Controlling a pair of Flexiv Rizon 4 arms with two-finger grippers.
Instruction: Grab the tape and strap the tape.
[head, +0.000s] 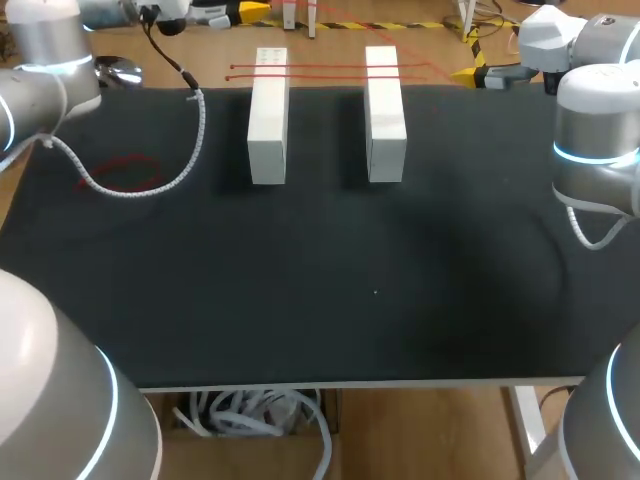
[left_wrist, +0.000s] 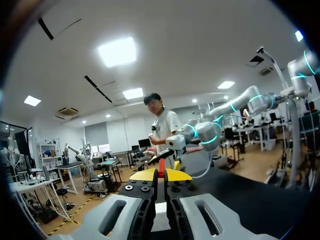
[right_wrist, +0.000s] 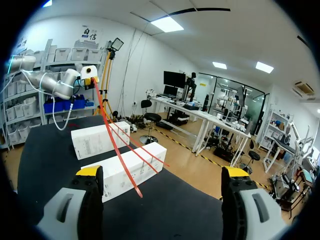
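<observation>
**Tape pinched at far edge; right gripper idle**

- Near part of the table (head: 320, 300): dark cloth, nothing of the task on it.
- Mid-table, left side: a thin red loop (head: 125, 172) lay flat beside the coiled cable (head: 202, 130). Could not tell whether it was part of the same tape.
- Beyond that, the left box (head: 268, 120) and the right box (head: 385, 115) stood side by side, apart, long sides running away from the robot.
- Tape (right_wrist: 116, 142): narrow red strands crossed the far ends of both boxes and rose off them toward the far edge.
- Handling, as judged: very light, limp, thin, and likely slippery in the pads. It would sag or twist when slack and only keep a line under tension. Best gripped flat across its width, on a free span clear of the boxes, with a firm pinch. The boxes looked light, so a hard pull might drag or tip them.
- Left gripper (left_wrist: 161, 172), past the far edge: yellow tips pressed together with a red strip between them, so it was clamped on the tape.
- Right gripper (right_wrist: 162, 172), at the far right: fingers spread wide, holding and touching nothing. The boxes and tape lay well ahead of it.
</observation>
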